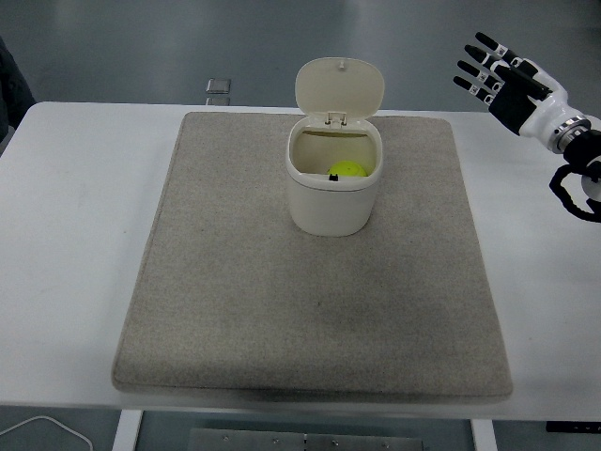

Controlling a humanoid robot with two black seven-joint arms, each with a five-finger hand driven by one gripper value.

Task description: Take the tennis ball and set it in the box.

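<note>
A yellow-green tennis ball (347, 169) lies inside the cream box (332, 205), which stands on the grey mat with its hinged lid (340, 87) tipped up and back. My right hand (490, 72) is raised at the upper right, well away from the box, palm toward the camera, its fingers spread and holding nothing. The left arm is out of view.
The grey mat (310, 310) covers most of the white table (66, 244). A small clear object (218, 86) sits on the floor beyond the table's far edge. A white cable (42, 427) shows at the bottom left.
</note>
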